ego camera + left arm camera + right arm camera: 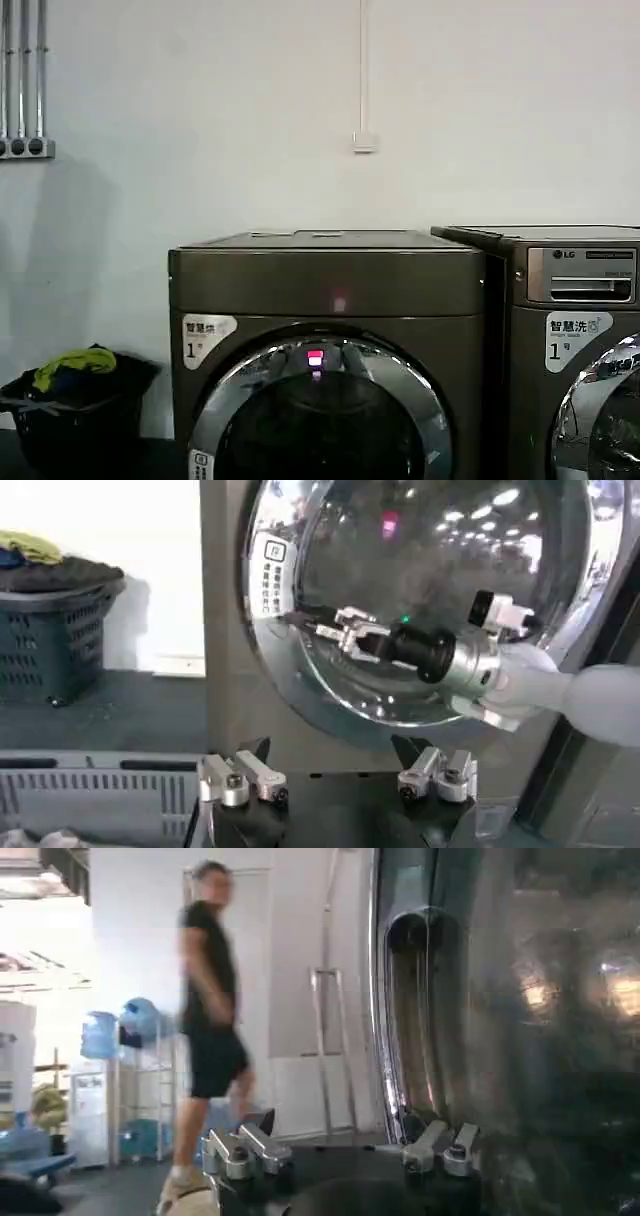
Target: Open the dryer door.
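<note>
The dryer [325, 275] is the dark bronze-grey machine with a white sticker marked 1. Its round dryer door [320, 400] has a wide chrome rim around dark glass and lies against the front. In the left wrist view the door [430, 590] is close ahead, and my right gripper [312, 622] reaches across the glass to the rim's edge near a white label. My right gripper [335, 1124] stands open, one finger [432, 1144] right by the chrome rim [385, 1008]. My left gripper [332, 750] hangs open and holds nothing, low before the dryer's front.
A similar machine with a silver LG drawer panel [580, 275] stands close on the dryer's right. A dark laundry basket [75, 405] with clothes sits on the floor to the left, also the basket [55, 620]. A white wall rises behind.
</note>
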Robot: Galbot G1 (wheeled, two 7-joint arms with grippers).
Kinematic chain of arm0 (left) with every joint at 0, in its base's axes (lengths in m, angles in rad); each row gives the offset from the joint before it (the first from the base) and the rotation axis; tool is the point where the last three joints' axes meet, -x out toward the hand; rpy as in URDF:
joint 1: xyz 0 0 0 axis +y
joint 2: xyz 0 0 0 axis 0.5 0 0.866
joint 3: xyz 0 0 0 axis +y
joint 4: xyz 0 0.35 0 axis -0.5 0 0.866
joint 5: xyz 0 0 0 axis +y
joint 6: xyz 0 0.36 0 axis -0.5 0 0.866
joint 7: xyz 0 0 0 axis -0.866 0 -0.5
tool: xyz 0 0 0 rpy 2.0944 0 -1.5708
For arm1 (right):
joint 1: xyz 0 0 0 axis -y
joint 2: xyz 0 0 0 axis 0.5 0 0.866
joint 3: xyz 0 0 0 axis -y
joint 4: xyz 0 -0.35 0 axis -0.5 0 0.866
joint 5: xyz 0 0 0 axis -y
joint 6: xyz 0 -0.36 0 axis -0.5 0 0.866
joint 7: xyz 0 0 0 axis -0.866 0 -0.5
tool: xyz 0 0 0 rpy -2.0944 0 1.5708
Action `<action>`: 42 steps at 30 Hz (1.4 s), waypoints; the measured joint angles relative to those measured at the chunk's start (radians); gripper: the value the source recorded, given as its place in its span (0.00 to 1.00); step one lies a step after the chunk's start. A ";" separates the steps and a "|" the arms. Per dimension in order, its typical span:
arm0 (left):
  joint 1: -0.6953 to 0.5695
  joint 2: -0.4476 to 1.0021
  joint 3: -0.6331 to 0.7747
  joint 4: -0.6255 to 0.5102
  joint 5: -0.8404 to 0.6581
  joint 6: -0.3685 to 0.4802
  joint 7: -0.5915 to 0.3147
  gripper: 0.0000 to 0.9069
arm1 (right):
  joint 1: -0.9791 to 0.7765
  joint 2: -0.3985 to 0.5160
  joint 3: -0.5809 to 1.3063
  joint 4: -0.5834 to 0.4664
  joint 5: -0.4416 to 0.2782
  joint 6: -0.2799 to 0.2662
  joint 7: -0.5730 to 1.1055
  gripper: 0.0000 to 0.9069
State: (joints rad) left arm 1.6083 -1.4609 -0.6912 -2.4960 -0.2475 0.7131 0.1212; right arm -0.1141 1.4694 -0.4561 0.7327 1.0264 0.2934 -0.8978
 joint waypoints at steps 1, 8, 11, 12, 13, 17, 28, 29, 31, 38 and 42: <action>0.001 0.000 0.000 -0.001 0.000 0.000 0.000 1.00 | 0.000 0.003 0.000 -0.001 0.000 -0.001 0.000 1.00; -0.004 -0.011 0.001 -0.003 0.002 0.000 0.000 1.00 | 0.012 0.025 -0.003 -0.017 -0.008 -0.004 0.003 1.00; -0.003 -0.012 0.001 -0.005 0.002 0.000 0.000 1.00 | 0.016 0.034 -0.003 -0.025 -0.009 -0.007 0.006 1.00; -0.003 -0.012 0.001 -0.005 0.002 0.000 0.000 1.00 | 0.016 0.036 -0.003 -0.027 -0.009 -0.008 0.006 1.00; -0.004 -0.012 0.001 -0.006 0.002 0.000 0.000 1.00 | 0.016 0.037 -0.004 -0.028 -0.012 -0.009 0.006 1.00; -0.005 -0.014 0.002 -0.008 0.001 0.000 0.000 1.00 | 0.016 0.035 -0.012 -0.022 -0.013 -0.024 -0.005 1.00; -0.005 -0.011 0.001 -0.012 0.001 0.001 -0.001 1.00 | 0.015 0.032 -0.025 -0.006 -0.015 -0.042 -0.044 1.00; -0.006 -0.011 0.001 -0.012 0.001 0.001 -0.001 1.00 | 0.013 0.029 -0.026 -0.001 -0.014 -0.048 -0.051 1.00; -0.007 -0.011 0.001 -0.012 0.000 0.001 -0.001 1.00 | 0.009 0.022 -0.030 0.008 -0.014 -0.054 -0.065 1.00; -0.009 -0.010 -0.001 -0.012 -0.001 0.001 -0.001 1.00 | -0.004 -0.016 -0.049 0.057 -0.009 -0.081 -0.091 1.00; -0.009 -0.009 -0.002 -0.012 -0.001 0.001 -0.001 1.00 | -0.015 -0.034 -0.062 0.085 -0.009 -0.091 -0.101 1.00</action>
State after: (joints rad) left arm 1.5994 -1.4695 -0.6932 -2.5084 -0.2482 0.7145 0.1206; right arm -0.1287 1.4352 -0.5178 0.8180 1.0175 0.2023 -0.9992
